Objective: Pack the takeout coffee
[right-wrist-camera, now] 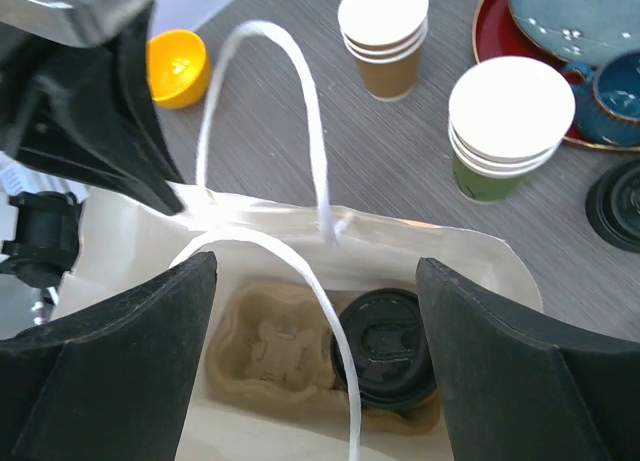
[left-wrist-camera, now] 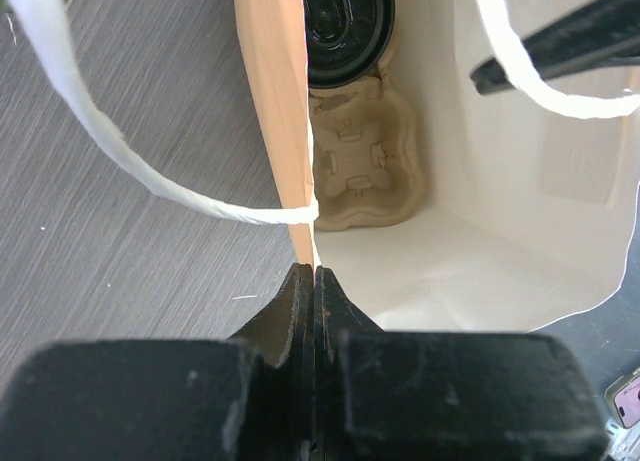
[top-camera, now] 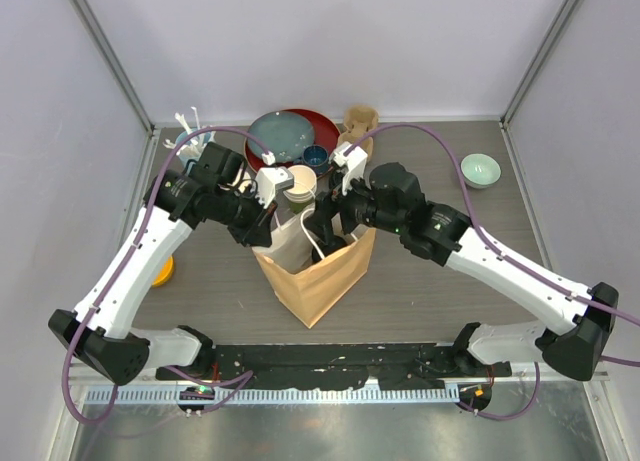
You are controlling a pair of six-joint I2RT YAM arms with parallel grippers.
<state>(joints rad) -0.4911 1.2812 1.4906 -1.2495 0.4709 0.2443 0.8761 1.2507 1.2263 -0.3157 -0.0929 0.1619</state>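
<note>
A brown paper bag (top-camera: pixel 315 271) with white string handles stands open mid-table. At its bottom lies a cardboard cup carrier (right-wrist-camera: pixel 275 346) with one black-lidded takeout coffee (right-wrist-camera: pixel 385 346) seated in its right cell; the cup's side is hidden. The same lid (left-wrist-camera: pixel 347 26) and carrier (left-wrist-camera: pixel 365 166) show in the left wrist view. My left gripper (left-wrist-camera: pixel 312 273) is shut on the bag's near-left rim (left-wrist-camera: pixel 275 101), holding the mouth apart. The right gripper (right-wrist-camera: pixel 315 271) hangs open just above the bag's mouth, nothing between its fingers (right-wrist-camera: pixel 520 371).
Behind the bag stand a green-sided cup stack (right-wrist-camera: pixel 505 131) and a brown-sided stack (right-wrist-camera: pixel 385 41), with a loose black lid (right-wrist-camera: pixel 620 201) beside a red tray (top-camera: pixel 320 131) of blue dishes. An orange bowl (top-camera: pixel 163 271) sits left, a pale green bowl (top-camera: pixel 480 169) right, a stirrer cup (top-camera: pixel 190 136) back left.
</note>
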